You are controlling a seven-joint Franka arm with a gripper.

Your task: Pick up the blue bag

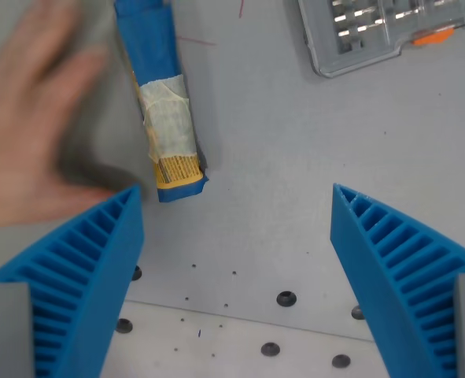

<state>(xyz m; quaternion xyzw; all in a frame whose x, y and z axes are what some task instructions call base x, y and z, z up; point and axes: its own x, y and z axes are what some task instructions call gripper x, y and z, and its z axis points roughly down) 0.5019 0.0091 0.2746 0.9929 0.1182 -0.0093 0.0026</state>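
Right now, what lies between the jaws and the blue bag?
Wrist view: only bare table between the gripper and the blue bag; a blurred hand sits at the bag's left.

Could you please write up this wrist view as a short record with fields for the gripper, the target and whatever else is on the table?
gripper: blue ribbed gripper, open, nothing between the fingers
target: blue bag, lying lengthwise on the table, pale label around its middle, ahead of the finger on the wrist view's left
contact: none, the gripper is not touching the bag
intrusion: blurred human hand at the wrist view's left, beside the bag
other: grey plastic case with an orange part, top right
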